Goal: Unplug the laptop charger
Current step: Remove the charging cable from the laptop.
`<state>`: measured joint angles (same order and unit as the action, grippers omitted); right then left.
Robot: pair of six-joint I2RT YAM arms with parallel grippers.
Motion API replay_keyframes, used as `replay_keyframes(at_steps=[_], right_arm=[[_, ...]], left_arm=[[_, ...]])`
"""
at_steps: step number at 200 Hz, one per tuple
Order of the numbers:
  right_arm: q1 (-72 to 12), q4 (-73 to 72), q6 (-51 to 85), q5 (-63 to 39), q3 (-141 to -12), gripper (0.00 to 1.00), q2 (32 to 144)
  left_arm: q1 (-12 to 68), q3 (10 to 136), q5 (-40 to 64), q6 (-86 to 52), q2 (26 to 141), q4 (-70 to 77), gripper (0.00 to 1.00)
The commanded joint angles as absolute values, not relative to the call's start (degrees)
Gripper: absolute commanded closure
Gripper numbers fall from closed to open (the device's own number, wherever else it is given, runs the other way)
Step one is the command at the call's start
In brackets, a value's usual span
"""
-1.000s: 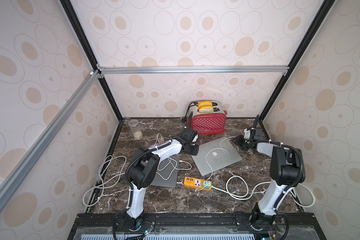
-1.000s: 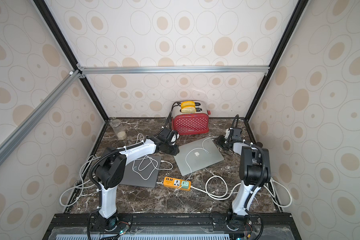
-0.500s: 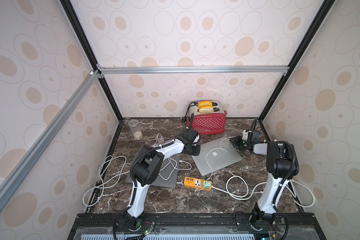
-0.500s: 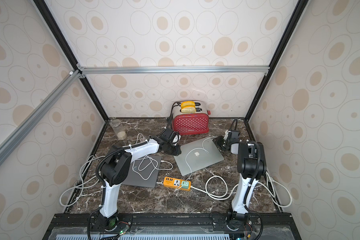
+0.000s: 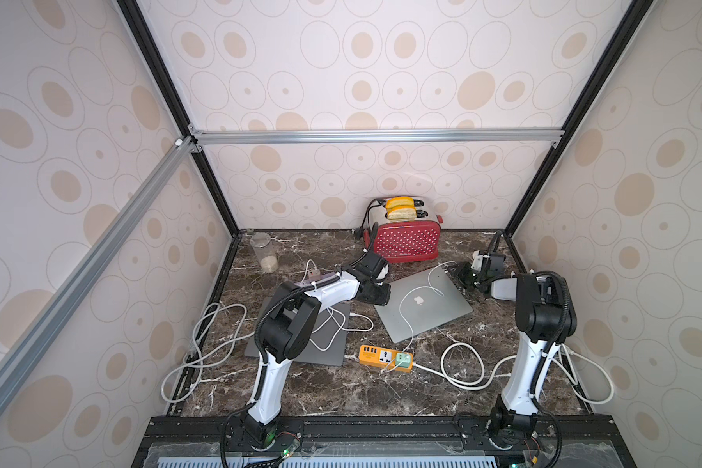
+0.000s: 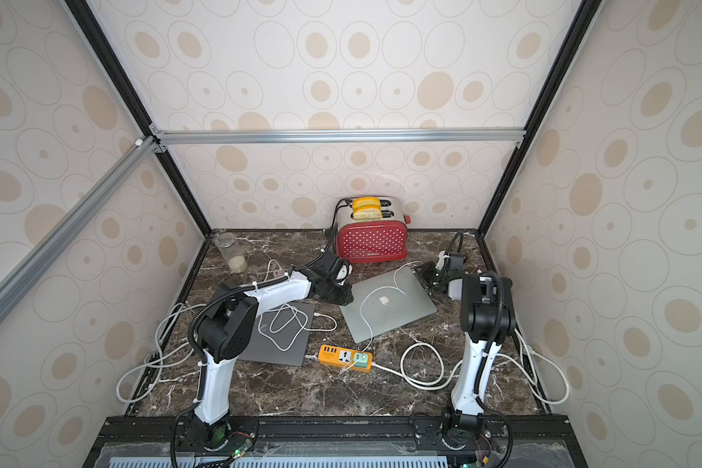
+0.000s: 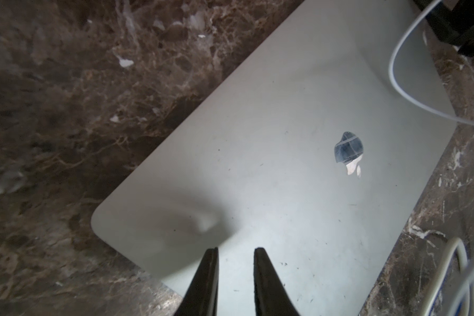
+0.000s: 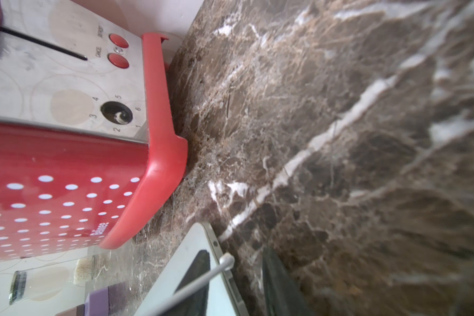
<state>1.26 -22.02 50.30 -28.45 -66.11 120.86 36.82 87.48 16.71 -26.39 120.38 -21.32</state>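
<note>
The closed silver laptop point(image 5: 422, 304) point(image 6: 388, 304) lies mid-table. The white charger cable point(image 5: 401, 320) runs across its lid from an orange power strip point(image 5: 386, 357). Its plug point(image 8: 227, 259) sits in the laptop's edge at the far right corner. My right gripper point(image 8: 234, 254) point(image 5: 465, 277) is open and straddles that plug. One finger point(image 8: 197, 273) is over the lid and the other is on the table side. Neither finger touches the plug. My left gripper point(image 7: 236, 250) point(image 5: 381, 293) hovers over the laptop's left corner. Its jaws are slightly apart and hold nothing.
A red toaster point(image 5: 406, 239) point(image 8: 66, 191) stands at the back, close to the laptop's far corner. A glass jar point(image 5: 265, 253) is at the back left. A dark grey laptop point(image 5: 333, 348) with a looped white cable lies under the left arm. More cables trail along both sides.
My left gripper has stayed over the laptop's left corner. My right arm has swung in, bringing its gripper to the far right corner, and its jaws have narrowed a little.
</note>
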Motion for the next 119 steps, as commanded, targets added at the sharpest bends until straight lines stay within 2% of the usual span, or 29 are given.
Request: replay_keyframes(at_steps=[1, 59, 94, 119], right_arm=[[0.6, -23.0, 52.7, -28.4, -66.5, 0.68, 123.3], [-1.0, -24.4, 53.5, -28.2, -68.6, 0.72, 126.0], [-1.8, -23.3, 53.4, -27.5, -69.6, 0.78, 126.6], [-1.8, -23.6, 53.6, -27.4, -69.3, 0.87, 126.7]], left_arm=[[37.2, 87.0, 17.4, -27.4, 121.4, -21.0, 0.75], [37.2, 85.9, 18.1, -27.7, 121.5, -20.2, 0.75], [37.2, 85.0, 18.2, -28.0, 121.1, -19.6, 0.75], [37.2, 84.4, 18.4, -28.1, 120.8, -19.2, 0.75]])
